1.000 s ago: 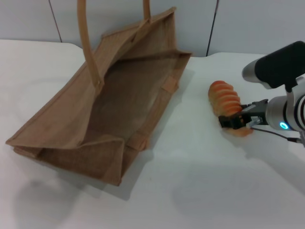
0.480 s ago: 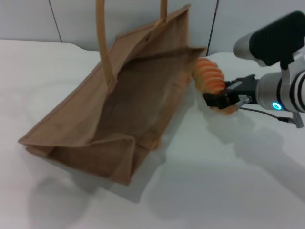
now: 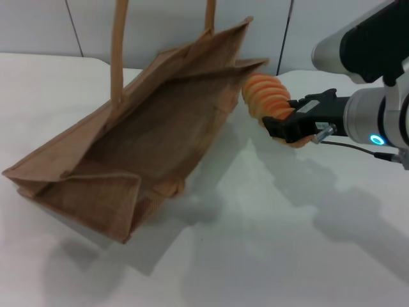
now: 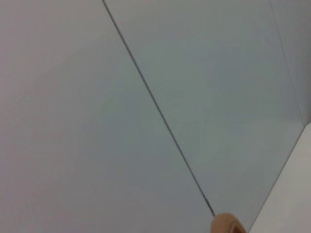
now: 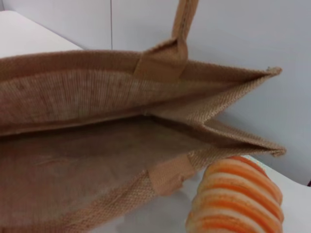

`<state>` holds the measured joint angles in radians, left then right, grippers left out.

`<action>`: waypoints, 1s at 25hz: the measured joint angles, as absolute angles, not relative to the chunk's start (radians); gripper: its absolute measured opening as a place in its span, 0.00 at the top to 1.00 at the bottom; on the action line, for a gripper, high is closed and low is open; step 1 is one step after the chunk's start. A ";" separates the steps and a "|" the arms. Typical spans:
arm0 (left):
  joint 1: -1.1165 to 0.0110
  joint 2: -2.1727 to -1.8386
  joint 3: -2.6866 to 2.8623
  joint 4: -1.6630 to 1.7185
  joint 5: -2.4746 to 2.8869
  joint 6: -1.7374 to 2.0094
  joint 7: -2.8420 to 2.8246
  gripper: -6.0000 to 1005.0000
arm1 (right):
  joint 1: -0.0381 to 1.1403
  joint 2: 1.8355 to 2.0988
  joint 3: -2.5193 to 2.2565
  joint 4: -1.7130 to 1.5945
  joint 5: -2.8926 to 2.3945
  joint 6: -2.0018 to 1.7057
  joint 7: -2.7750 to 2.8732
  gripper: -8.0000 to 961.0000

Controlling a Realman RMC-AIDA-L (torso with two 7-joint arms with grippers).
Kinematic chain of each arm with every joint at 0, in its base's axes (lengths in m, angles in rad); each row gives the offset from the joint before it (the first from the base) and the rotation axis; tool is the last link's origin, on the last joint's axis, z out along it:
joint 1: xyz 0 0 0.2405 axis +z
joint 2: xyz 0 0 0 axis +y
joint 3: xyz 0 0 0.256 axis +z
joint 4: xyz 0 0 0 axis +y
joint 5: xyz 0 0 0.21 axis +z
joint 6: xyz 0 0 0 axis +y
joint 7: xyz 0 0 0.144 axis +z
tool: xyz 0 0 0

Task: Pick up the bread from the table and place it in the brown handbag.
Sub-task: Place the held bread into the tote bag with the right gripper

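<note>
The brown handbag (image 3: 147, 134) hangs tilted above the white table (image 3: 268, 243), held up by its handles, its open mouth facing right. My right gripper (image 3: 289, 130) is shut on the bread (image 3: 265, 97), an orange ridged loaf, and holds it in the air just right of the bag's rim. The right wrist view shows the bread (image 5: 238, 199) close below the bag's open mouth (image 5: 97, 141). My left gripper is out of view; the left wrist view shows only a wall and a tip of a bag handle (image 4: 227, 224).
A grey panelled wall (image 3: 160, 25) stands behind the table. The bag's shadow lies on the table under it. White table surface stretches in front and to the right of the bag.
My right gripper has lifted the bread off the table and carried it left to the bag's rim. The bag has shifted and tilted, its bottom corner moving left.
</note>
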<state>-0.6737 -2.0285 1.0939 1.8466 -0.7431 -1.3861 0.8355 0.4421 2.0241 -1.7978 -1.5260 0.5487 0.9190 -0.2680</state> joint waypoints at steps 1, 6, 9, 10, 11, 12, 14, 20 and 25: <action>-0.672 -2.028 1.096 1.853 -0.737 -1.386 0.834 0.87 | 0.442 2.024 -1.796 -1.526 0.546 0.924 -0.268 0.45; -0.660 -2.028 1.088 1.860 -0.735 -1.386 0.833 0.87 | 0.429 2.023 -1.775 -1.521 0.481 0.942 -0.268 0.49; -0.656 -2.028 1.087 1.863 -0.735 -1.386 0.832 0.87 | 0.422 2.024 -1.749 -1.505 0.456 0.942 -0.269 0.51; -0.654 -2.028 1.087 1.863 -0.734 -1.386 0.832 0.87 | 0.421 2.023 -1.742 -1.496 0.451 0.941 -0.269 0.51; -0.652 -2.027 1.086 1.863 -0.731 -1.386 0.831 0.87 | 0.420 2.023 -1.732 -1.484 0.445 0.938 -0.269 0.52; -0.651 -2.027 1.086 1.863 -0.726 -1.386 0.831 0.87 | 0.420 2.023 -1.726 -1.478 0.442 0.937 -0.269 0.52; -0.650 -2.028 1.085 1.864 -0.715 -1.384 0.831 0.87 | 0.420 2.022 -1.712 -1.473 0.437 0.939 -0.270 0.53; -0.646 -2.026 1.085 1.854 -0.708 -1.363 0.836 0.87 | 0.421 2.024 -1.758 -1.521 0.443 0.958 -0.269 0.58; -0.647 -2.027 1.086 1.839 -0.706 -1.335 0.842 0.87 | 0.427 2.025 -1.830 -1.577 0.476 0.977 -0.262 0.59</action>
<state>-0.6465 -2.0268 1.0859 1.8386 -0.7055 -1.3350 0.8418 0.4267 2.0255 -1.8297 -1.5774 0.4762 0.9768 -0.2624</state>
